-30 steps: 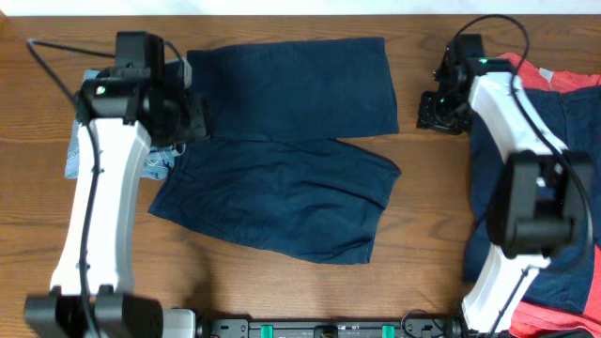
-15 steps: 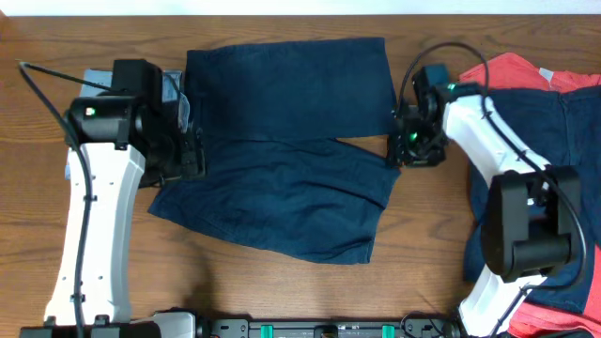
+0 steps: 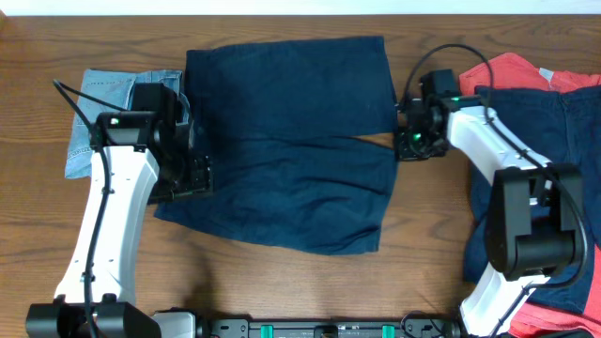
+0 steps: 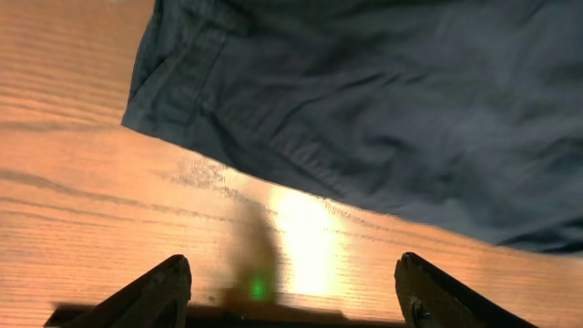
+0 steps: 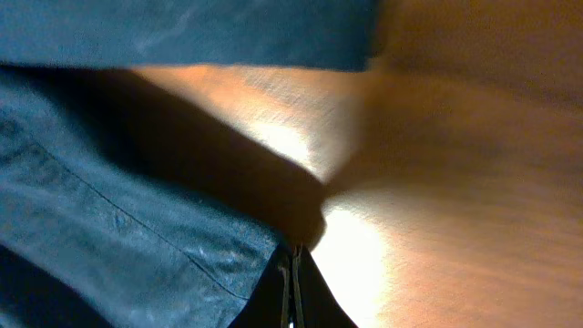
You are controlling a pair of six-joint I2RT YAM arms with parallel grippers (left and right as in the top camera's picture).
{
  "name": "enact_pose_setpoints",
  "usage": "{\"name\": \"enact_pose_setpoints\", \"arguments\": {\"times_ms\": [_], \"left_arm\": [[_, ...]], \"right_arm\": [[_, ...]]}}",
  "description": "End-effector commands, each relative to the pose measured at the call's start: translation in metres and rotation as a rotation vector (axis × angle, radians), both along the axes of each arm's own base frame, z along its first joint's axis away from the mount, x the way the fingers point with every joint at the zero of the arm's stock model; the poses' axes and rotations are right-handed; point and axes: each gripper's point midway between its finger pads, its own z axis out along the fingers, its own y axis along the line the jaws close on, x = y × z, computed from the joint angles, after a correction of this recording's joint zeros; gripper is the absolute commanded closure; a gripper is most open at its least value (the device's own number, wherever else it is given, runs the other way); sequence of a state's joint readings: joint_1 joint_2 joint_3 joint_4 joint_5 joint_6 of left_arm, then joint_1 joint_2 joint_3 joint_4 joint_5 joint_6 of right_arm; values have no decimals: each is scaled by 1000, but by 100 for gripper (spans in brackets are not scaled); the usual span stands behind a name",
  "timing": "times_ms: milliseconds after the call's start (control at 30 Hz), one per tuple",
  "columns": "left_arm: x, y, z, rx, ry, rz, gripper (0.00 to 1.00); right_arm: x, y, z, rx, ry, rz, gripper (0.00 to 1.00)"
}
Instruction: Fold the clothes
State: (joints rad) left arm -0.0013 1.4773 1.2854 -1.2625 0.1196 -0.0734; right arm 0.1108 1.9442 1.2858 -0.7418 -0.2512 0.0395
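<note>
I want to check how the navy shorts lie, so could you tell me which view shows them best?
The overhead view: the navy shorts appear whole, spread flat. The left wrist view shows only one corner; the right wrist view shows only close-up hem edges.

Dark navy shorts (image 3: 286, 141) lie spread flat, waistband on the left, both legs pointing right with a narrow gap between them. Left of them lies light-blue denim (image 3: 117, 83); right of them, a coral-red garment (image 3: 512, 70) under another navy garment (image 3: 573, 117)
</note>
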Motion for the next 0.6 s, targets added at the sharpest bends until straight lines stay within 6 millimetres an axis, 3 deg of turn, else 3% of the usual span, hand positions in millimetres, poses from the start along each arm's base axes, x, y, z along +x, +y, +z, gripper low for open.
{"name": "enact_pose_setpoints", "arguments": {"times_ms": [0, 100, 133, 200, 300, 433, 500, 567], "left_arm": [[-9, 3, -11, 16, 44, -8, 26], [-13, 3, -15, 16, 64, -8, 25], [-14, 3, -16, 16, 68, -8, 24], [-14, 3, -19, 16, 68, -5, 23], [-12, 3, -27, 16, 60, 34, 22], [-11, 3, -41, 15, 55, 83, 22], [-13, 3, -52, 15, 59, 106, 23], [-16, 3, -64, 15, 64, 133, 23]], "right_arm": [[-1, -9, 1, 60, 9, 19, 93], [-10, -12, 0, 75, 38, 52, 58], [-12, -10, 1, 88, 37, 72, 51], [-12, -6, 3, 111, 32, 89, 43], [-8, -1, 3, 112, 12, 102, 40], [-3, 7, -1, 108, -33, 137, 52], [-3, 9, -5, 101, -43, 144, 70], [-3, 4, -9, 68, -43, 139, 99]]}}
